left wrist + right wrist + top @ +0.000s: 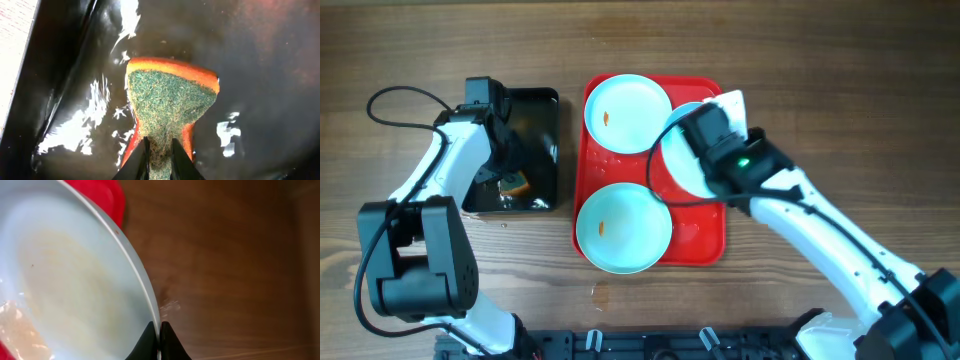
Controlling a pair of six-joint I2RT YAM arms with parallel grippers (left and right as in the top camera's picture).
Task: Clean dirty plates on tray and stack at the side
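Note:
Three pale blue plates are on or over the red tray (pixel 700 240). One plate (pixel 627 112) lies at the back left with an orange smear. Another plate (pixel 623 228) lies at the front, also smeared. My right gripper (pixel 692 130) is shut on the rim of the third plate (pixel 682 165), held tilted over the tray's right side; in the right wrist view the plate (pixel 75 280) fills the left and the jaws (pixel 160 330) pinch its edge. My left gripper (pixel 498 172) is shut on an orange and green sponge (pixel 170 100) in the black tray.
The black tray (pixel 535 110) sits left of the red tray, with wet glossy reflections inside (pixel 75 125). Wooden table (pixel 840 100) shows to the right of the red tray. A black rail runs along the front edge (pixel 650 345).

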